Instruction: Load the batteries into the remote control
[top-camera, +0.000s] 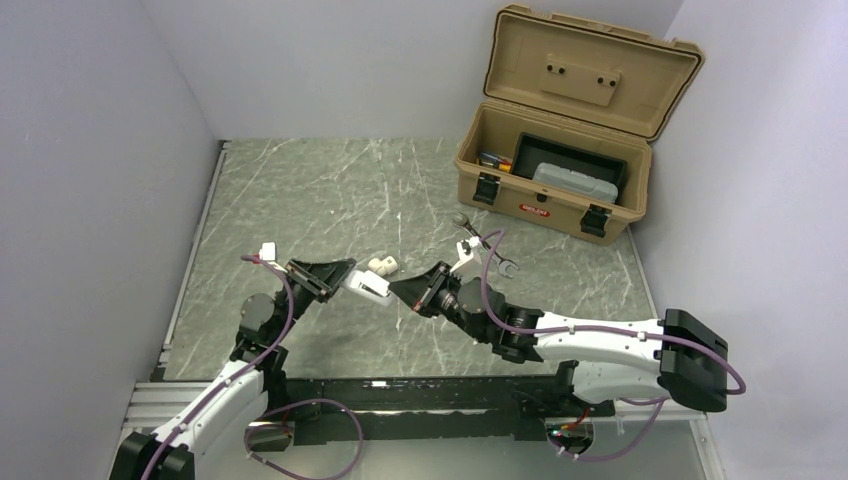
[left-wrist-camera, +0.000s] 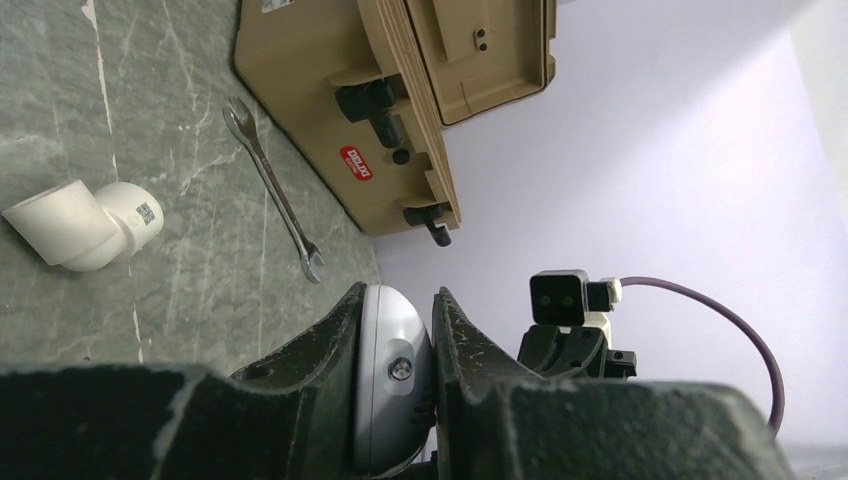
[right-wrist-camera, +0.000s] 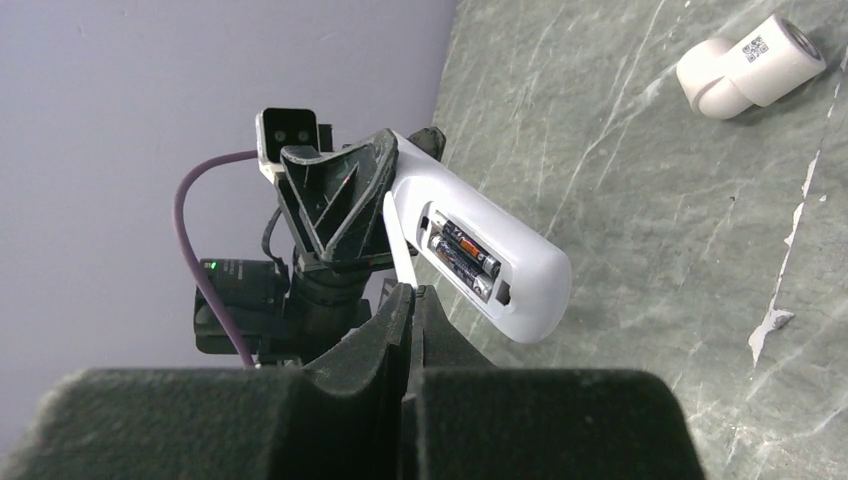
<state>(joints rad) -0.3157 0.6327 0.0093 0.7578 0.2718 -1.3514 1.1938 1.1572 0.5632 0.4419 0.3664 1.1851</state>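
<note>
Your right claw (right-wrist-camera: 412, 296) is sitting shut, tips holding the thin white battery cover. Just above the tips, mid-frame: small flat white plastic remote control (right-wrist-camera: 530, 275), long axis running upper left to lower right, two slim dark batteries (right-wrist-camera: 463, 255) lying in the open bay. Your left claw (top-camera: 348, 279) is gripping the remote's far end.

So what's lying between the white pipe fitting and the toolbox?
The silver wrench, flat on the table, with the pipe fitting on one side and the toolbox on the other. The left wrist view shows it best.

The left pincer (left-wrist-camera: 397, 296) hides one end of the remote control (left-wrist-camera: 385, 350).
</note>
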